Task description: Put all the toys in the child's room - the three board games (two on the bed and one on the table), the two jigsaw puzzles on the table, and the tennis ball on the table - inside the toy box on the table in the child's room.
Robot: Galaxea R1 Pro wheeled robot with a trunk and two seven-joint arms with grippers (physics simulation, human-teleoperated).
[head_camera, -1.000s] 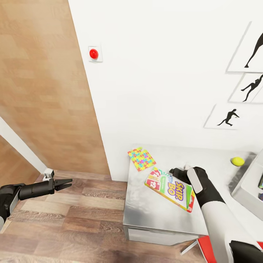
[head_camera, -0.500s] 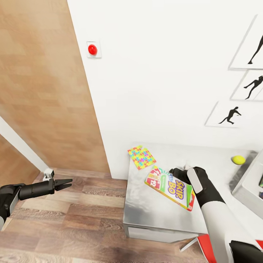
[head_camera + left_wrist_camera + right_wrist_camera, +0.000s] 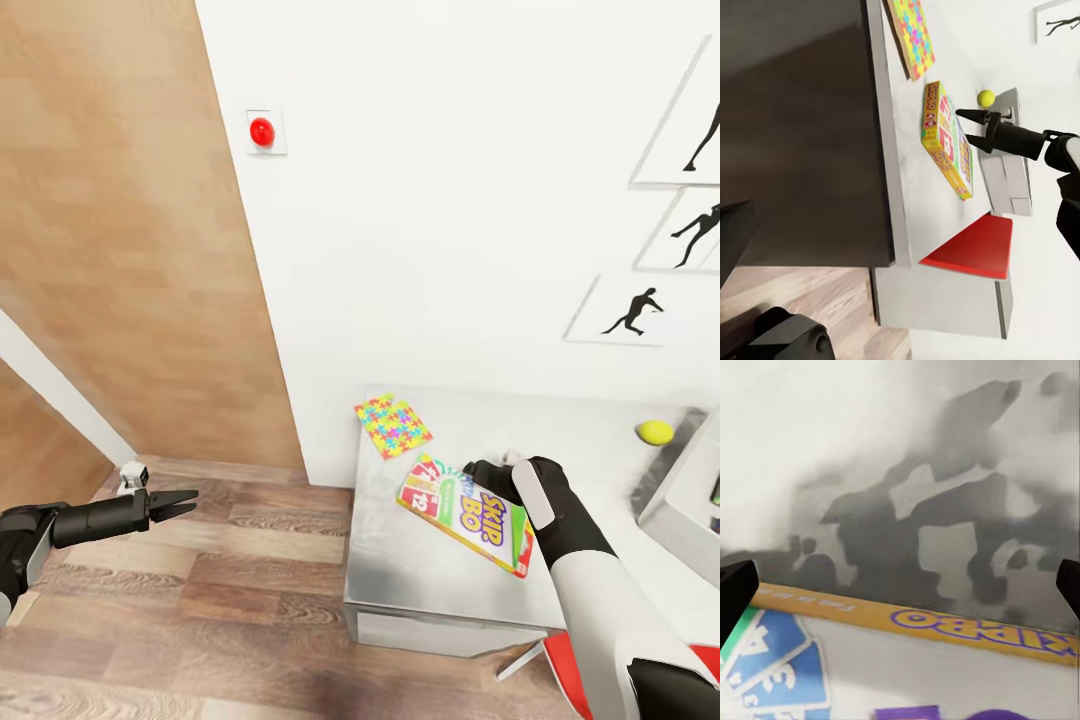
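Observation:
The "SKIP-BO" board game (image 3: 466, 514) lies flat on the light-grey table (image 3: 420, 580) near its front left corner. My right gripper (image 3: 482, 470) hovers just over the box's far edge, open, its two fingers spread wide in the left wrist view (image 3: 975, 127) and nothing between them. The right wrist view looks down on the box's yellow edge (image 3: 945, 624). A jigsaw puzzle (image 3: 392, 425) lies at the table's back left corner. The tennis ball (image 3: 656, 432) rests beside the toy box (image 3: 690, 500) at the right. My left gripper (image 3: 186, 497) hangs open over the floor, far left.
A wooden door (image 3: 120, 250) stands left of the white wall, which carries a red button (image 3: 262, 131) and silhouette pictures (image 3: 628, 310). A red seat (image 3: 570, 670) sits below the table's front edge. Wood-plank floor lies left of the table.
The whole picture has shifted slightly right, so the camera moved. Both grippers and the SKIP-BO box keep their places relative to each other.

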